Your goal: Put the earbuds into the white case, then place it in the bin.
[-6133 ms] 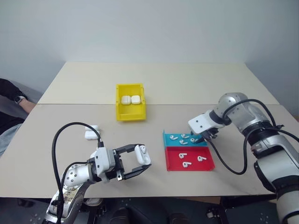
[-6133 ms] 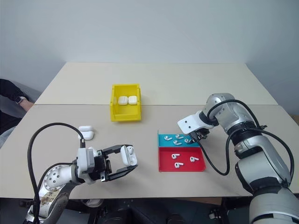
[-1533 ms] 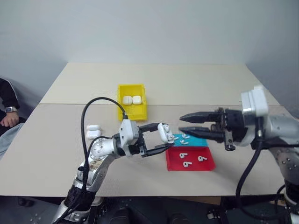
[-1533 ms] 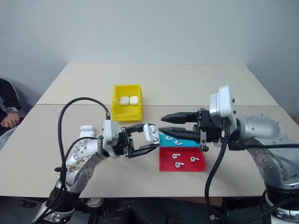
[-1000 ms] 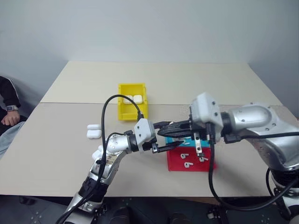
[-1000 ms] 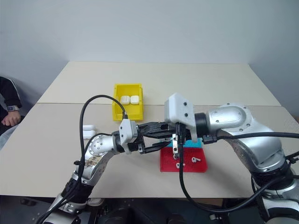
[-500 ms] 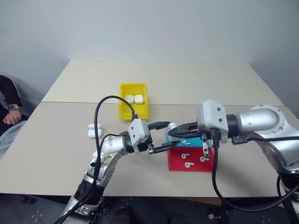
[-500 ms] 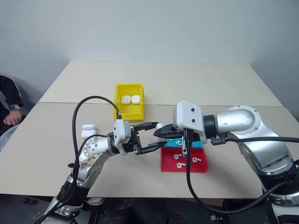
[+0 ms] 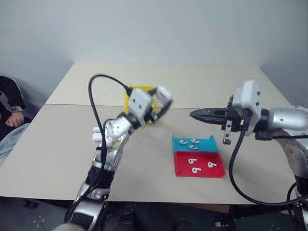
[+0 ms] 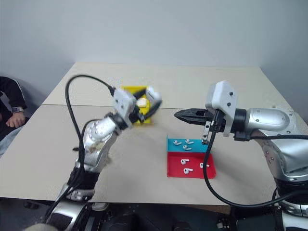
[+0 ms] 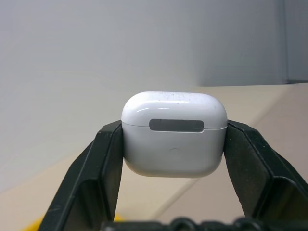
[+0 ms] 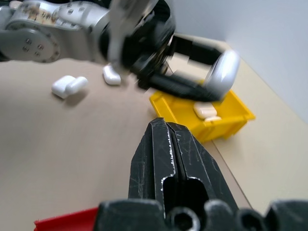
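Observation:
My left gripper (image 9: 161, 99) is raised over the yellow bin (image 12: 219, 126), shut on a white case (image 11: 174, 134) whose lid is closed. The same case (image 9: 162, 93) hangs just above the bin's right side. Two more white cases (image 12: 204, 110) lie inside the bin. Loose earbuds (image 9: 185, 142) lie in the teal tray (image 9: 212, 141), and more earbuds (image 9: 193, 161) in the red tray (image 9: 181, 168). Above the teal tray, my right gripper (image 9: 193, 114) is shut and empty, its tips pointing toward the left arm.
Spare white cases (image 12: 70, 85) lie on the table left of my left arm. A person's sleeve and hand (image 9: 12, 103) show at the table's far left edge. The table's far half behind the bin is open surface.
My left gripper has swung the closed case up and away toward the bin. My right gripper has drawn back to the right, away from the case.

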### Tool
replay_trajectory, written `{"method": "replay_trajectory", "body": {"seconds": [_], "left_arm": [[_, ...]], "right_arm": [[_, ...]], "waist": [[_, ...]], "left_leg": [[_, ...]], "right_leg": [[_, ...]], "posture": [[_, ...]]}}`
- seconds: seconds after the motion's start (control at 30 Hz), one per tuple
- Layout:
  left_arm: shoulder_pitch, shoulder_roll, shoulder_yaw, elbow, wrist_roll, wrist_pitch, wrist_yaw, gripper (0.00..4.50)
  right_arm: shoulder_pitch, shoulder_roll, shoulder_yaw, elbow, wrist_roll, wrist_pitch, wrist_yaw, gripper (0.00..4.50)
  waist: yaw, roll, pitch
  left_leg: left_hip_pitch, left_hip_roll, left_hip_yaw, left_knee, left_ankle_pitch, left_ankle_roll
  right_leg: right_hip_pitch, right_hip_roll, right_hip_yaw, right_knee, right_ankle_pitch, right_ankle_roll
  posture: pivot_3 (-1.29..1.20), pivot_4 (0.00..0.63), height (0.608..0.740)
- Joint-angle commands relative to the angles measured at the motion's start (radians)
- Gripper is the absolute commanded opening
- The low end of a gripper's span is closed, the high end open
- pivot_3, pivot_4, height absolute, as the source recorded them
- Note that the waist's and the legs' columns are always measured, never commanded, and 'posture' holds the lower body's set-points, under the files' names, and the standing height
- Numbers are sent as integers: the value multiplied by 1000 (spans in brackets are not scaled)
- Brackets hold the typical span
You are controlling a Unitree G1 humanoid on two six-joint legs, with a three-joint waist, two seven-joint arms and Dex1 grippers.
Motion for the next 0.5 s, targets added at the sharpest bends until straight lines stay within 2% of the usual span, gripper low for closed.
{"method": "replay_trajectory", "body": {"seconds": [0.03, 0.17, 0.33, 0.4, 0.5], "left_arm": [[-80, 2, 20, 101, 105, 17, 159, 2808], [-158, 18, 11, 205, 170, 127, 223, 2808], [-187, 12, 12, 337, 185, 88, 260, 2808], [-203, 2, 18, 362, 172, 105, 256, 3547], [-222, -5, 13, 401, 183, 76, 275, 4407]], "right_arm": [[22, -2, -42, -46, -7, -10, -34, 32], [36, 2, -15, -46, -24, -3, -57, 32], [27, 5, 12, -23, -56, -11, -66, 32], [22, 9, 18, -19, -67, -10, -75, 0], [19, 14, 18, -21, -68, -2, -83, 0]], "waist": [[-1, 0, 0], [0, 0, 0], [0, 0, 0], [0, 0, 0], [1, 0, 0]], "left_leg": [[0, 0, 0, 0, 0, 0], [-1, 0, 0, 0, 0, 0], [-1, 0, 1, -1, 0, -1], [-1, 0, 1, 0, 1, -1], [-2, 0, 1, 0, 1, -1]], "right_leg": [[0, 0, 0, 0, 0, 0], [-1, 0, 0, 0, 0, 0], [-1, 0, 0, 0, 0, 0], [-2, 0, 0, 0, 0, 0], [-2, 0, 0, 0, 0, 0]], "posture": [[0, 150, 740], [0, 150, 740], [0, 150, 740], [0, 150, 740], [0, 150, 740]]}}
